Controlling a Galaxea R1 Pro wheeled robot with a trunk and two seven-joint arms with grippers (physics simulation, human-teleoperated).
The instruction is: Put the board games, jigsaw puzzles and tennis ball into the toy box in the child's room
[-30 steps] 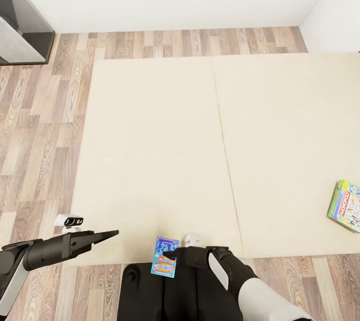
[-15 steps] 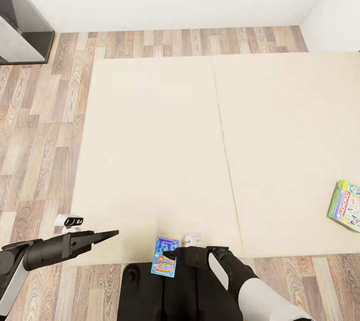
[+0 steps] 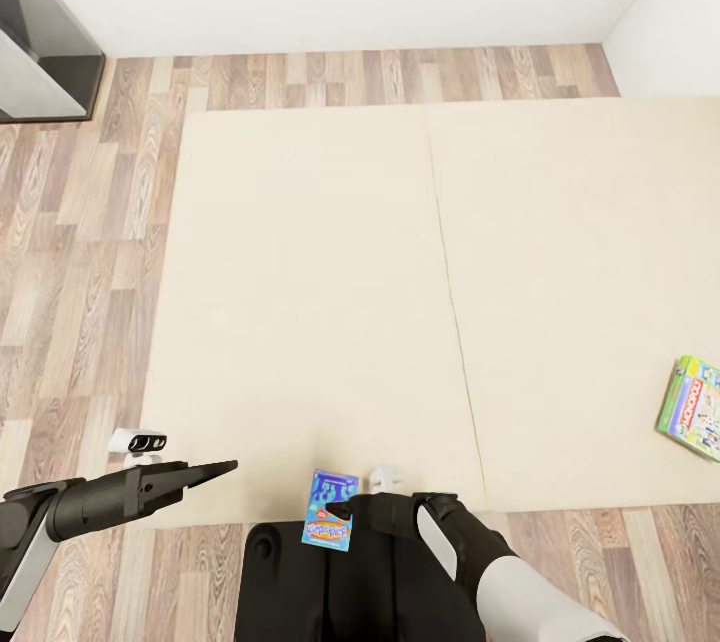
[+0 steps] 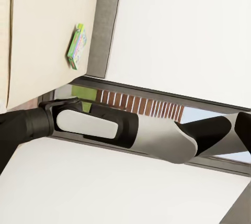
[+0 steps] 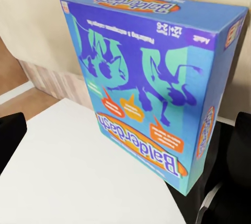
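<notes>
The right gripper [image 3: 345,504] is open at the blue board game [image 3: 330,512] at the near edge of the bed [image 3: 300,272], where a thin edge hold could let it slip, while the left gripper [image 3: 215,469] looks open and empty.

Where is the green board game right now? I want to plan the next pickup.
In the head view, the green board game lies on the bed at its far right edge, well away from the right gripper at the blue board game.
</notes>
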